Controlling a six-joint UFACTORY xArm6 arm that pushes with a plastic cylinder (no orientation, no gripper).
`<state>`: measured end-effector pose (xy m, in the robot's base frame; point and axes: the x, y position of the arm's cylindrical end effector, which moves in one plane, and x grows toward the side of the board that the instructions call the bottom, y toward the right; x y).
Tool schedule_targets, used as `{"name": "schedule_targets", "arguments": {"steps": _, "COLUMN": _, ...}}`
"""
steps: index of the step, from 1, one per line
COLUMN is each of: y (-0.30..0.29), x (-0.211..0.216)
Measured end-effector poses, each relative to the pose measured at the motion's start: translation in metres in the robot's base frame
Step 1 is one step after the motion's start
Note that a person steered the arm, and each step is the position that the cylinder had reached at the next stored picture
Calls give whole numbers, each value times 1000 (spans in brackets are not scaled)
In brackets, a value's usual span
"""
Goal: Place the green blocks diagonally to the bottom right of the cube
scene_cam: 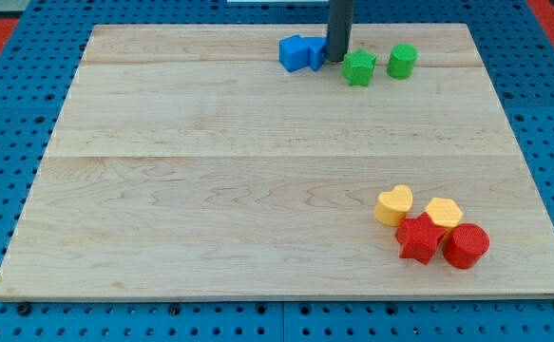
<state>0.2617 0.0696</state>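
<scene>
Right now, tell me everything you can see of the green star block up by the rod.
The green star block is a small, matte, solid-looking piece with short blunt points, lying flat on the wooden board near the view's top edge. My tip stands just to its left, close enough that I cannot tell if they touch. The blue blocks sit beyond the rod to the left. A green cylinder stands to its right, with a small gap between them.
</scene>
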Motion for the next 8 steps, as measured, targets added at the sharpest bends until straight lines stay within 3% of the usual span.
{"name": "schedule_targets", "arguments": {"steps": 1, "y": -30, "x": -3}}
{"name": "schedule_targets", "arguments": {"steps": 2, "y": 49, "x": -24}}
{"name": "schedule_targets", "arguments": {"steps": 3, "y": 164, "x": -24}}
{"name": "schedule_targets", "arguments": {"steps": 4, "y": 209, "x": -1}}
{"name": "schedule_targets", "arguments": {"steps": 6, "y": 79, "x": 22}}
{"name": "schedule_targets", "arguments": {"steps": 7, "y": 111, "x": 17}}
{"name": "schedule_targets", "arguments": {"steps": 8, "y": 113, "x": -34}}
